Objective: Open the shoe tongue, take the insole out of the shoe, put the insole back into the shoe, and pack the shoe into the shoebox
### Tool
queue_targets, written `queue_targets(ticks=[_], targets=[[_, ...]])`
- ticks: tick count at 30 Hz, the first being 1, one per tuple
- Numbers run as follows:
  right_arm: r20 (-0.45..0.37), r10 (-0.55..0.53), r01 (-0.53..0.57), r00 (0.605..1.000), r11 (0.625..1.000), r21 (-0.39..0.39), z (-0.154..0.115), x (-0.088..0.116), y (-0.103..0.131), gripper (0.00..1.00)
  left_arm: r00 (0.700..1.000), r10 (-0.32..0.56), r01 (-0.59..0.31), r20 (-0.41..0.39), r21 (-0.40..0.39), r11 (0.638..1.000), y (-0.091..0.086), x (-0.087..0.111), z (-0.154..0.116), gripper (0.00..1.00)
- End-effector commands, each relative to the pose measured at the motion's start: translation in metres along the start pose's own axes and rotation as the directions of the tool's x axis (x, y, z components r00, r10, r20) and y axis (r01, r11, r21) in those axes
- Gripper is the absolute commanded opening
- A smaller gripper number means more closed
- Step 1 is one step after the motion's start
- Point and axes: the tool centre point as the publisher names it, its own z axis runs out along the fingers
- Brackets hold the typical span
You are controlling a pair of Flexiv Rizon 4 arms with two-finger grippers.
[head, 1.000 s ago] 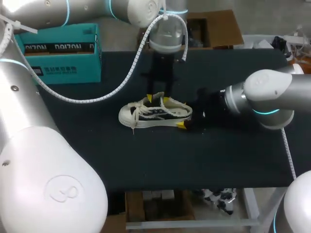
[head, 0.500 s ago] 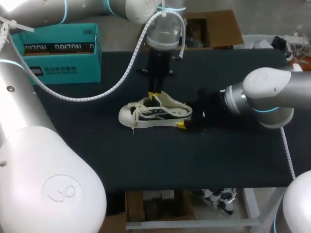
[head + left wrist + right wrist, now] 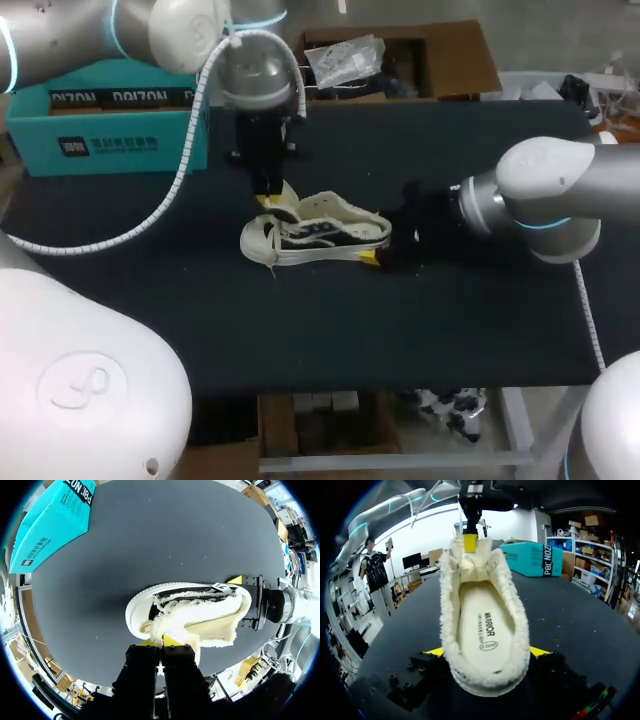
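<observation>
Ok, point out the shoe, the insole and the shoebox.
shoe [image 3: 258,238], head view, on its white toe cap.
insole [image 3: 481,625], right wrist view, on its middle, beside the print.
shoebox [image 3: 120,160], head view, on its teal front wall.

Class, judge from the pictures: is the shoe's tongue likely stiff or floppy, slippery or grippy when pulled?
Probably floppy: the tongue folds toward the toe where the left gripper pinches it. Its fleecy lining likely resists slipping. The shoe looks light and might drag along without the right gripper clamping its heel.
</observation>
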Motion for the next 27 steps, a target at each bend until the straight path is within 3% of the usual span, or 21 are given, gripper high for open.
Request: queue_targets(ticks=[1, 8, 12, 13, 14, 18, 21, 23, 24, 25, 27], targets=[[0.000, 0.000, 0.000, 1.000, 1.000, -0.002, 0.000, -0.001, -0.005, 0.00, 0.979, 0.005, -0.002, -0.205, 0.015, 1.000, -0.004, -0.021, 0.022, 0.00], [0.000, 0.000, 0.000, 1.000, 1.000, -0.002, 0.000, -0.001, -0.005, 0.00, 0.968, 0.041, -0.042, -0.246, 0.000, 0.999, -0.008, -0.021, 0.033, 0.00], [0.000, 0.000, 0.000, 1.000, 1.000, -0.002, 0.000, -0.001, -0.005, 0.00, 0.962, 0.094, -0.088, -0.256, 0.033, 0.996, 0.001, -0.019, 0.019, 0.35], [0.000, 0.000, 0.000, 1.000, 1.000, -0.002, 0.000, -0.001, -0.005, 0.00, 0.960, 0.112, -0.103, -0.256, 0.047, 0.994, 0.004, -0.018, 0.013, 0.50], [0.000, 0.000, 0.000, 1.000, 1.000, -0.002, 0.000, -0.001, -0.005, 0.00, 0.961, 0.122, -0.108, -0.249, 0.068, 0.992, 0.006, -0.017, 0.006, 0.72], [0.000, 0.000, 0.000, 1.000, 1.000, -0.002, 0.000, -0.001, -0.005, 0.00, 0.941, 0.245, -0.216, -0.234, 0.142, 0.966, 0.015, -0.009, -0.029, 0.82], [0.000, 0.000, 0.000, 1.000, 1.000, -0.002, 0.000, -0.001, -0.005, 0.00, 0.903, 0.378, -0.344, -0.204, 0.184, 0.921, 0.019, 0.000, -0.055, 0.76], [0.000, 0.000, 0.000, 1.000, 1.000, -0.002, 0.000, -0.001, -0.005, 0.00, 0.855, 0.491, -0.459, -0.165, 0.198, 0.866, 0.018, 0.009, -0.068, 0.35], [0.000, 0.000, 0.000, 1.000, 1.000, -0.002, 0.000, -0.001, -0.005, 0.00, 0.832, 0.536, -0.507, -0.143, 0.196, 0.839, 0.016, 0.014, -0.073, 0.00], [0.000, 0.000, 0.000, 1.000, 1.000, -0.002, 0.000, -0.001, -0.005, 0.00, 0.793, 0.601, -0.575, -0.104, 0.201, 0.793, 0.015, 0.020, -0.076, 0.00], [0.000, 0.000, 0.000, 1.000, 1.000, -0.002, 0.000, -0.001, -0.005, 0.00, 0.654, 0.755, -0.742, -0.043, 0.159, 0.652, 0.016, 0.029, -0.077, 0.00]])
